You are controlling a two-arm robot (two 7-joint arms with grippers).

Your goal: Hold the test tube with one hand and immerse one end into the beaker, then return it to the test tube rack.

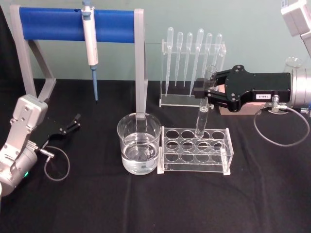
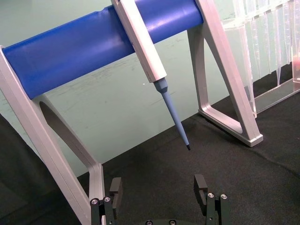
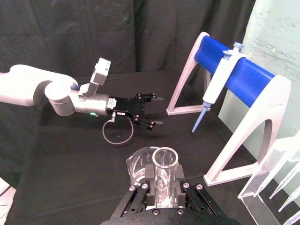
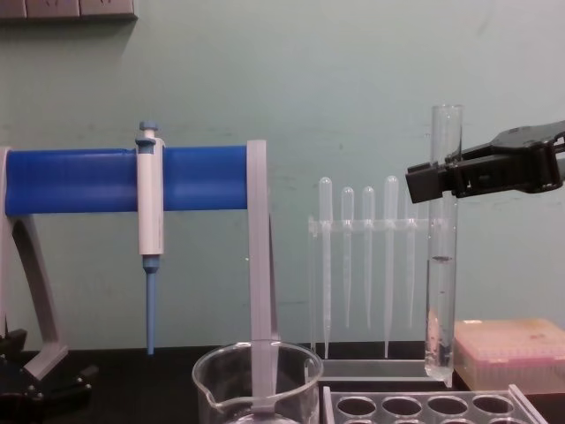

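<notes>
From the head camera, the right gripper point(image 1: 203, 92) clamps the test tube point(image 1: 201, 119) upright over the rack's point(image 1: 194, 156) back row, with the beaker point(image 1: 139, 143) just left of it. Left wrist camera: the left gripper point(image 2: 159, 190) is spread wide, holding nothing. Right wrist camera: the test tube's rim stands well above the fingers. Chest camera: the test tube's round bottom hangs just above the rack.

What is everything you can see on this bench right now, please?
test tube: one, clear, upright over the rack, gripped.
beaker: one, clear, holding clear liquid, left of the rack.
rack: one, clear, table centre.
pipettes: six, frosted, in the rear stand.
pipettor: one, blue-and-white, hanging on the blue bar.
box: one, pink, behind the right claw.
left claw: black, open, low at the left.
right claw: black, shut on the test tube.
</notes>
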